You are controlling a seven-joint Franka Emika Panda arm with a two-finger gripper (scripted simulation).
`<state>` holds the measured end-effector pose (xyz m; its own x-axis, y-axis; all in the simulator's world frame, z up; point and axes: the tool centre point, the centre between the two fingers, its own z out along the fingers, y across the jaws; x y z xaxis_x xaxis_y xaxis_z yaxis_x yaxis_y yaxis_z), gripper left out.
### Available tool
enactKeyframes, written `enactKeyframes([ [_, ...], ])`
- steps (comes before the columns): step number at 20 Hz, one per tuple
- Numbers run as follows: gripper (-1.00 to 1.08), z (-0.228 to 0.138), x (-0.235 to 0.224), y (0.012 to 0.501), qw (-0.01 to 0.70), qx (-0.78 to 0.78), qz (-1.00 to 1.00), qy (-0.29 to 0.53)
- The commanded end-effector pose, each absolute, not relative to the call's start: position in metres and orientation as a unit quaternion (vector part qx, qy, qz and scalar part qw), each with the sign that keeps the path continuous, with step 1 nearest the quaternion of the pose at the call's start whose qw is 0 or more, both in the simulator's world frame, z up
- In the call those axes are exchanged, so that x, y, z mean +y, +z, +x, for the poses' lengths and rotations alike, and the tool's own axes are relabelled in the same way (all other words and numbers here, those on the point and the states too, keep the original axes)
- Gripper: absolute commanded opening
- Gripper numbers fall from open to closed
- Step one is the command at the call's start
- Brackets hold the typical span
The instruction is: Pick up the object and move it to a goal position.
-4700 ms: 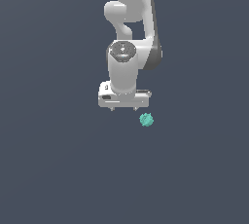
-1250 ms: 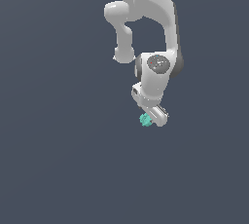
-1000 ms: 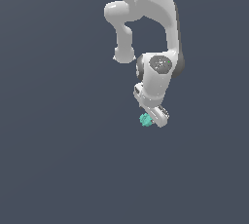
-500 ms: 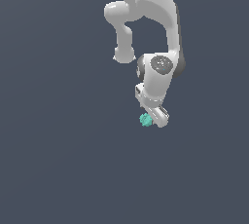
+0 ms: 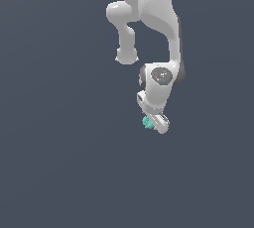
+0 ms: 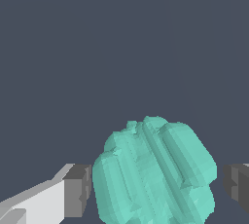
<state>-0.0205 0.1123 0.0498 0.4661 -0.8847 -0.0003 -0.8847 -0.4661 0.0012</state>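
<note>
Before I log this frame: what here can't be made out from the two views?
- Contact: in the wrist view narrow gaps seem to separate the fingertip pads from the teal lump, so a grip is unconfirmed.
- Lump underside: cut off by the wrist picture's edge.
- Exterior view: the gripper covers part of the lump; the jaws' spacing is too small to read.
- Goal position: no marker appears in either view.

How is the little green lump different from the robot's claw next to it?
The lump is teal-green; the gripper is white with dark grey pads. The lump is bumpy and roughly round; the gripper's fingers are flat-sided and blocky. In the exterior view the lump looks much smaller than the gripper. The wrist view shows the lump between the two pads, with a narrow gap at each side.
</note>
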Motion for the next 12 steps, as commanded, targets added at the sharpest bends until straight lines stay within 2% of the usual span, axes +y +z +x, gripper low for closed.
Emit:
enactKeyframes([
  [1,1.00,-0.0200,0.1125,0.0423,0.000,-0.517,0.856,0.000],
  [4,1.00,-0.0193,0.1127,0.0400,0.000,-0.517,0.856,0.000],
  [5,-1.00,-0.0193,0.1127,0.0400,0.000,-0.517,0.856,0.000],
  [12,-1.00,-0.0193,0.1127,0.0400,0.000,-0.517,0.856,0.000],
])
